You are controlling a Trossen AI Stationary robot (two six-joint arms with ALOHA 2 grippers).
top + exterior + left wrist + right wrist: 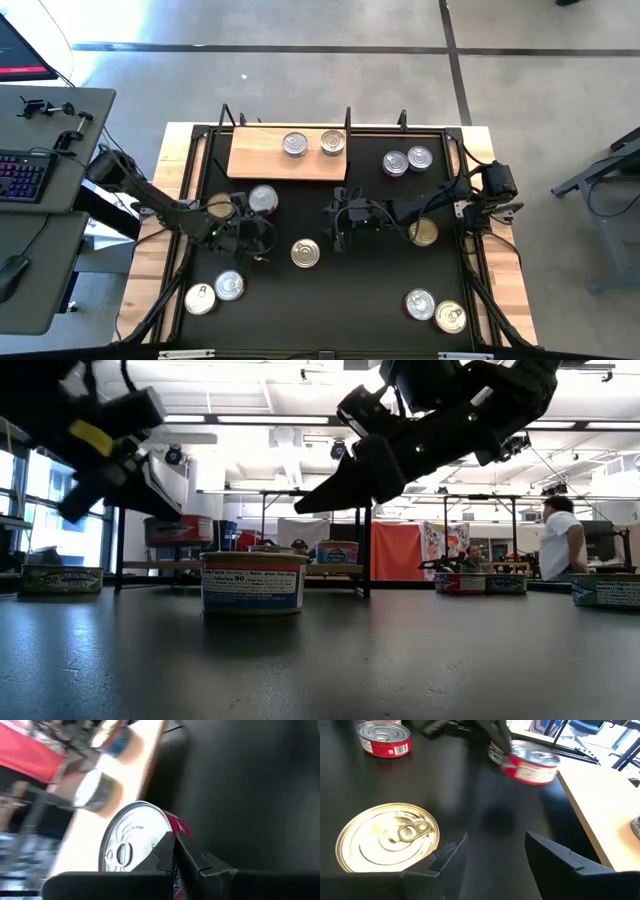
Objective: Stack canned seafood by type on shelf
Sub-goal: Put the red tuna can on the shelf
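1. Reading the high view as a clock with twelve at the far edge, the wooden shelf (262,160) lies at about eleven to twelve. Two silver-lidded tins (294,145) already sit on it side by side.
2. The left gripper (248,222) is at about nine to ten, pointing toward the shelf. Its claw is pinched fully together, with the tips against the rim of a red-sided, silver-lidded tin (131,845). It nips the rim and holds the tin.
3. That tin hangs in the air just short of the shelf's near edge, beside a gold-lidded tin (220,205).
4. The right gripper (496,840) hovers near the centre of the black mat (370,280). Its claw stands wide and holds nothing, and a gold-lidded tin (387,837) lies just beside one finger.
5. The step in hand looks like getting the red-sided tin onto the shelf with its own kind. The closed claw has hold of the rim, so it would be better to keep it closed and carry the tin over the shelf.
6. The tin should go squarely onto a matching lid, so check the shelf tins' sides first.
7. The right arm should stay well apart from the left until the left has finished.
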